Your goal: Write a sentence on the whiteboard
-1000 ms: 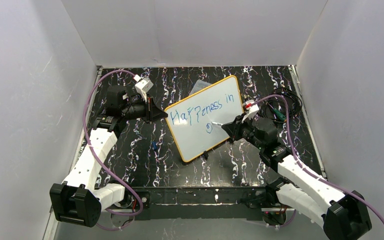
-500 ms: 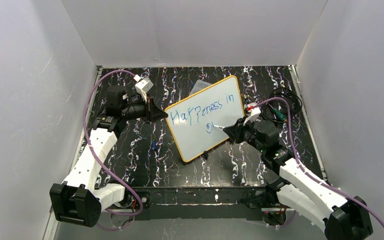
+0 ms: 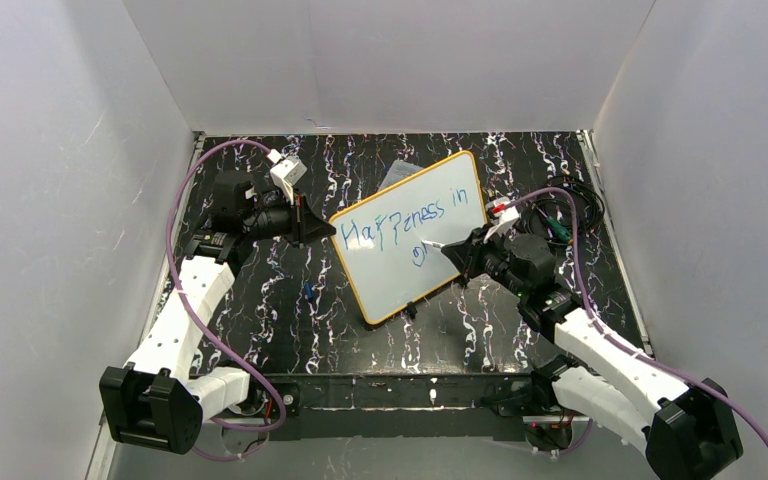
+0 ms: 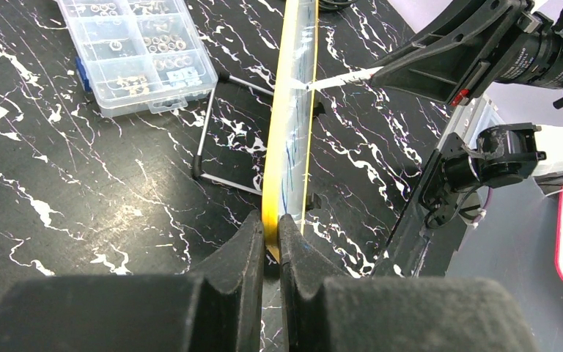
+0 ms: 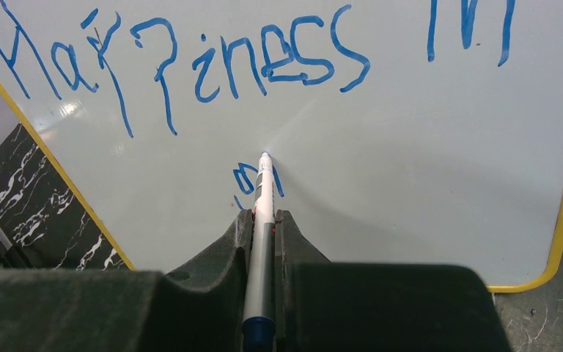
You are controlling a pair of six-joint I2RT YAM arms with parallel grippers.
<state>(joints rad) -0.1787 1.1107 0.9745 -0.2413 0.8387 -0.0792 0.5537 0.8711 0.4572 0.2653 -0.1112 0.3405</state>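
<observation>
The whiteboard point(image 3: 410, 235) with its orange-yellow frame stands tilted on a wire stand mid-table. Blue lettering point(image 3: 400, 222) reads "Happiness in", with "g" and a stroke beneath it point(image 3: 420, 254). My left gripper point(image 3: 322, 232) is shut on the board's left edge; in the left wrist view the fingers point(image 4: 271, 227) pinch the yellow frame point(image 4: 282, 139). My right gripper point(image 3: 457, 252) is shut on a white marker point(image 5: 262, 198) whose tip touches the board point(image 5: 410, 161) just right of the "g" point(image 5: 243, 176). The marker also shows in the left wrist view point(image 4: 337, 77).
A clear plastic compartment box point(image 4: 135, 51) with small parts lies behind the board. The wire stand point(image 4: 212, 139) props the board from behind. Black cables point(image 3: 570, 205) lie at the right of the table. White walls enclose the table.
The right gripper and marker dipped a little, then came back up to the start of the second line. A short stroke now stands beside the "g". The left arm and board held still.
</observation>
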